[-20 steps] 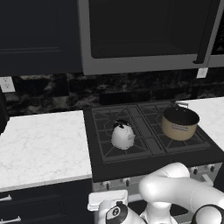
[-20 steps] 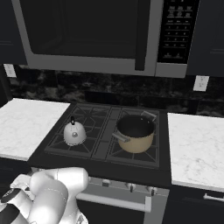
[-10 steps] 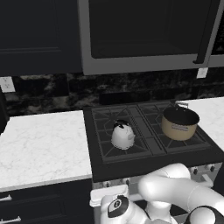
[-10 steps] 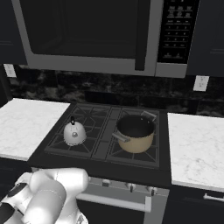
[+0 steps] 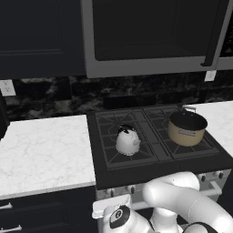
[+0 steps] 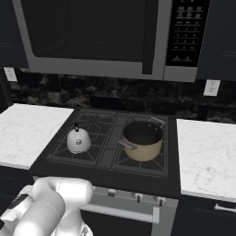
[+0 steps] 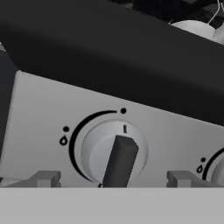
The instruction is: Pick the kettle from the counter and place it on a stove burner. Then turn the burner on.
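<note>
Sitting on the front left stove burner (image 5: 129, 141), the kettle (image 5: 128, 140) is upright, white body, dark lid and handle on top. From the right base camera the same kettle (image 6: 79, 139) sits square on that grate (image 6: 80, 144), clear of the tan pot (image 6: 142, 140) on the burner beside it. Pot has a black inside, one handle pointing forward-left, the other toward the backsplash. From the left base camera the pot (image 5: 187, 128) is on the right-hand front burner, well apart from the kettle.

Counter (image 5: 43, 152) is white marble with faint veins, left of the cooktop; a second stretch (image 6: 206, 156) runs to the right of it. Dark cabinets below, microwave (image 6: 99, 34) overhead, black stone backsplash with a wall outlet (image 6: 211, 87).

Gripper (image 7: 113, 179) is down at the stove's front panel, jaws wide, one fingertip (image 7: 43, 178) on each side of a control knob (image 7: 114, 151). Knob's dark bar sits between the tips, not touching either. Knob is grey on a light panel, arc marking and flame symbol around it, index tick near the top. Edge of a second knob (image 7: 216, 168) is just to the right. White curve of the kettle (image 7: 194, 28) peeks over the cooktop's dark front edge at upper right.
</note>
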